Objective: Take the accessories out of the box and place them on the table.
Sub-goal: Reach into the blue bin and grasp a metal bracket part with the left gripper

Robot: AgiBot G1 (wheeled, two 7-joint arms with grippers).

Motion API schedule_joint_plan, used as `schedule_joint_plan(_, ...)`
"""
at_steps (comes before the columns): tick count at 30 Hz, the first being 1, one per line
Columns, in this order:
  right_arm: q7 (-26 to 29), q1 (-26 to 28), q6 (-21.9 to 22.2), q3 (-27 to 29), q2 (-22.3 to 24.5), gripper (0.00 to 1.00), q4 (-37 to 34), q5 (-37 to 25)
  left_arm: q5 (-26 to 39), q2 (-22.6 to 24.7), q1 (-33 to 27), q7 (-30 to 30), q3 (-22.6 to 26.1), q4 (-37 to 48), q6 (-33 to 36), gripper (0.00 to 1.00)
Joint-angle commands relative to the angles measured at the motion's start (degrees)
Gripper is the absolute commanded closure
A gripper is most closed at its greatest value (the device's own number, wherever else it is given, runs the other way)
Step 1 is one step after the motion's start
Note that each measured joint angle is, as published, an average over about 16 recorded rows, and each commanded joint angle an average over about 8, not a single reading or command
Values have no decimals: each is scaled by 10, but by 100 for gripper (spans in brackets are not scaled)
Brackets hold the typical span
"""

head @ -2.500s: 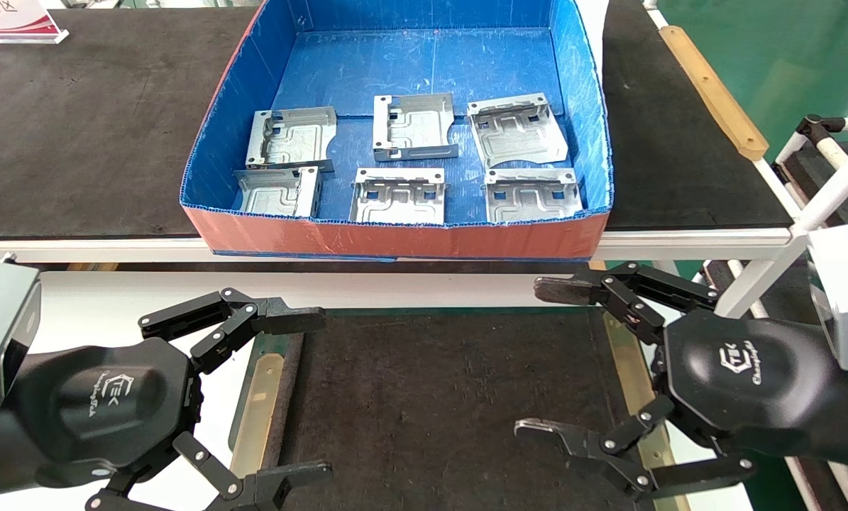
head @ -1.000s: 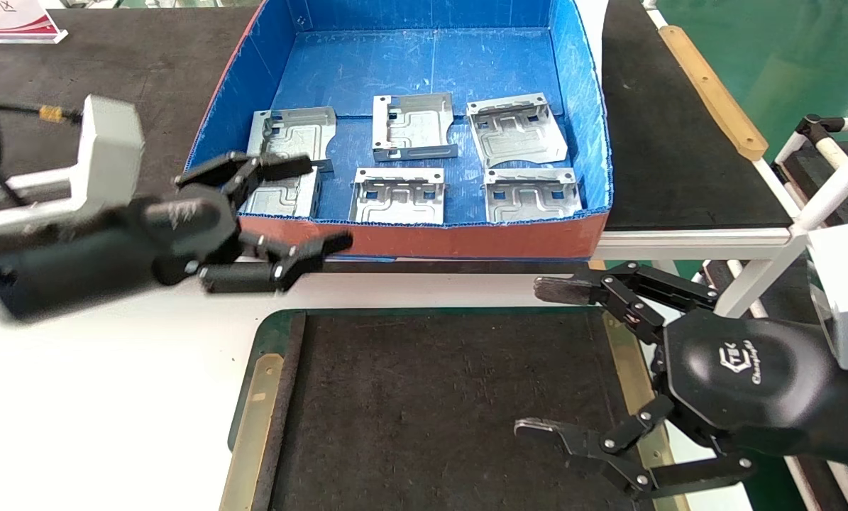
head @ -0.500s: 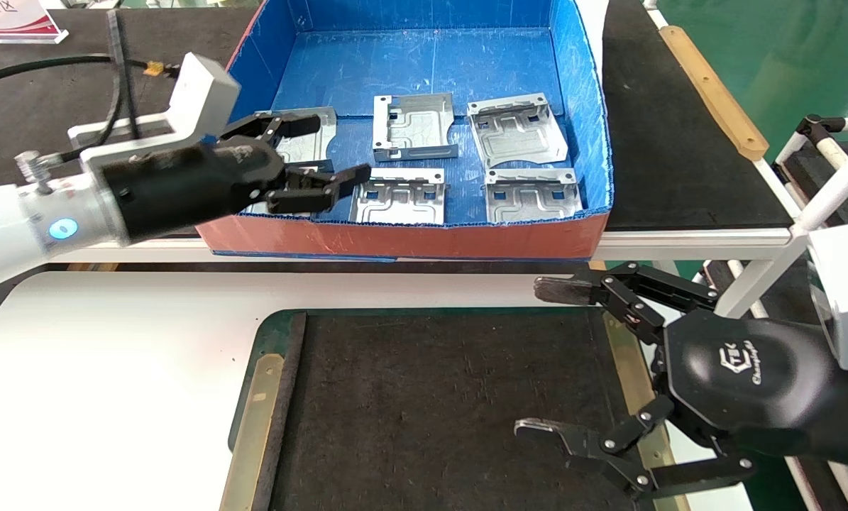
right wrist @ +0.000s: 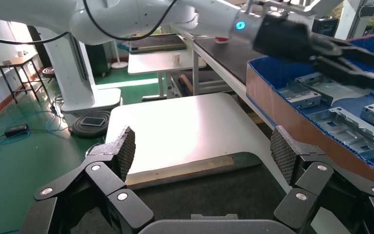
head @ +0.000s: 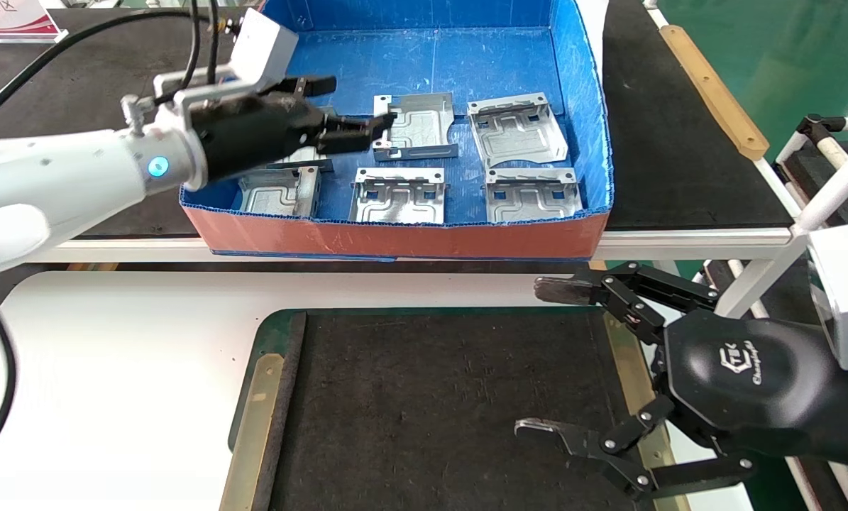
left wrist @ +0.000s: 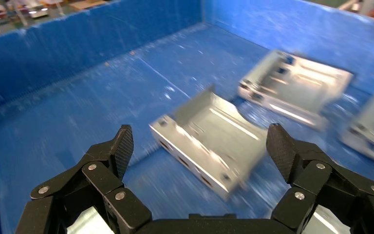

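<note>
I am holding the left gripper (head: 349, 113) wide open inside the box (head: 395, 238), gripping nothing. Its fingers (left wrist: 119, 148) are straddling a silver bracket (left wrist: 214, 141), one pad on each side and both clear of the metal. I judge this to be the back-middle bracket (head: 413, 126) of the six, since in the head view the fingertips are sitting at its near corner. I am keeping the jaws this wide so they clear the bent flanges before I lower and close.

Beyond the fingertips, the remaining accessories (head: 523, 131) are lying flat on the blue floor, two partly hidden under my wrist. None is on the table (head: 111, 369) yet, so the task is just starting.

The right gripper (head: 541, 358) is resting idle over the brown mat (head: 431, 397), also spread wide and empty. I am leaving it parked so the mat stays reachable for setting parts down.
</note>
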Motion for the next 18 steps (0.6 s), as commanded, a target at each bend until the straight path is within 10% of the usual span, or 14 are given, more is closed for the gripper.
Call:
schedule_joint_plan(1, 0, 0, 0, 0, 0, 0, 0, 0, 9, 17, -14, 0, 4, 23, -18, 0)
schedule_joint_plan(18, 0, 0, 0, 0, 0, 0, 0, 0, 47, 105, -60, 10, 29, 142, -109, 0)
